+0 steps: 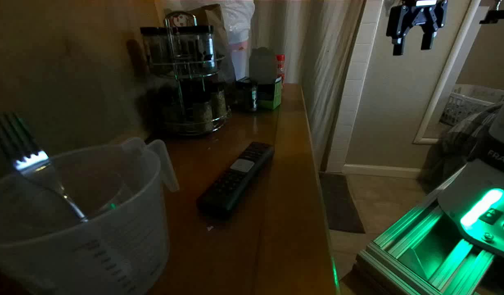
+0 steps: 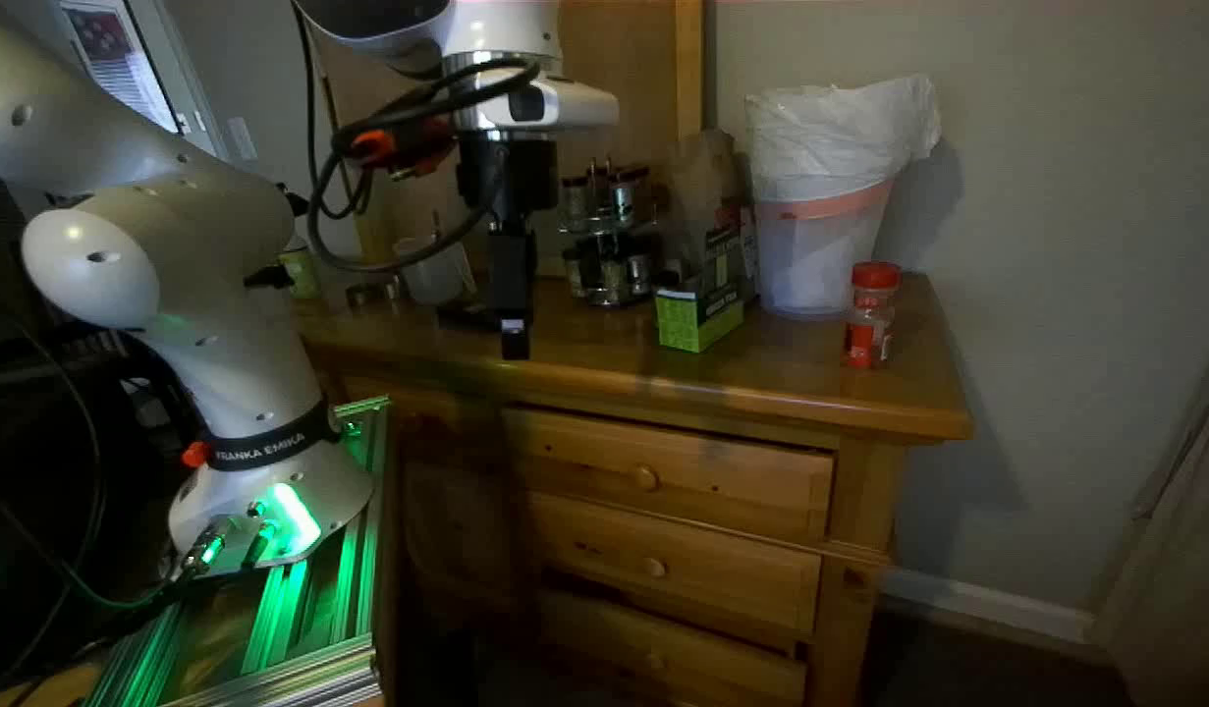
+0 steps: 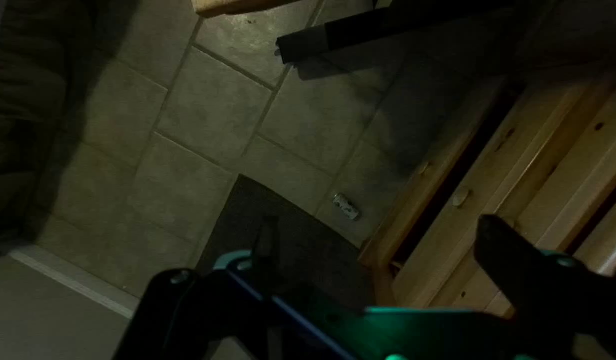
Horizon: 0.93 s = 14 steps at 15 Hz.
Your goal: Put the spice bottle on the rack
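Wooden counter [image 1: 294, 229] bears two-tier rack [image 1: 194, 76]. Your claw [image 1: 413, 46] hangs past counter's edge, unclenched, jaws wide apart. Green box [image 1: 276, 96] sits near rack; spice bottle [image 1: 247, 96], seemingly dark jar in dim light, stands between them, well apart from your claw.

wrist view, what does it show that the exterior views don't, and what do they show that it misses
Only the wrist view: a small pale cylinder lying on the tiled floor.
Only the exterior views: the rack and the red-topped bottle, in both; the spice bottle, clear in an exterior view.
Shared: the open end effector and the wooden dresser.
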{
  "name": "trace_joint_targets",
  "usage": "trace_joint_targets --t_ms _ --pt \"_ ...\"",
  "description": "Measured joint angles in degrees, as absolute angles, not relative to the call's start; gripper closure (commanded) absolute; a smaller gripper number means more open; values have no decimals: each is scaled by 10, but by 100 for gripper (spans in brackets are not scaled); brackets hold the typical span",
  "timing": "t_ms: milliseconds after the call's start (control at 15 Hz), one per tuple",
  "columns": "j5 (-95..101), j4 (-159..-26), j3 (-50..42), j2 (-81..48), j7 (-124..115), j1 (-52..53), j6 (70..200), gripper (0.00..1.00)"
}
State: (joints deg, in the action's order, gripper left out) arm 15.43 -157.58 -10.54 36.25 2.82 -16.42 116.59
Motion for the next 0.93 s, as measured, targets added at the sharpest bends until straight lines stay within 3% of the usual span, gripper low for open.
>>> trace_joint_targets --t_ms 533,933 --pt "153 -1576 -105 363 34 -155 1185 0" --pt "84 -1566 -93 355 74 -50 1278 0"
